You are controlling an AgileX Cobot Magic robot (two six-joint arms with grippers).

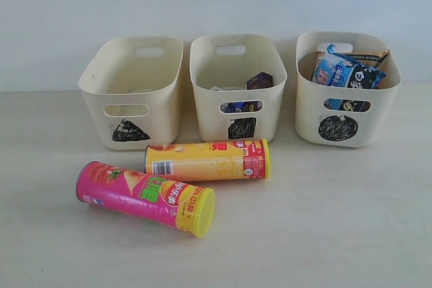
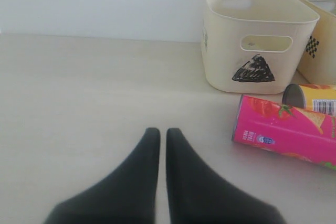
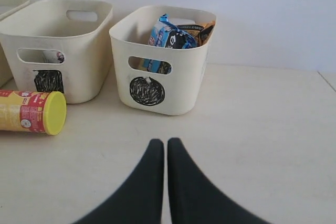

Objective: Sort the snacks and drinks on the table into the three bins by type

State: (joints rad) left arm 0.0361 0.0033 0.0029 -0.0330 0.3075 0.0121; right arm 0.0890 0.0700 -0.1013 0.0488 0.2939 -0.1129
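Two chip tubes lie on their sides on the worktop (image 1: 324, 227), in the lower middle of the exterior view. The pink tube (image 1: 145, 198) is in front. The yellow tube (image 1: 207, 160) is just behind it, near the triangle bin (image 1: 162, 99).

The left end effector (image 2: 163, 132) and the right end effector (image 3: 166, 142) are both pressed together and hold nothing.

The tubes look light, stiff and smooth. They are round, so they may roll away. A good place to pinch one is across the middle of its body.
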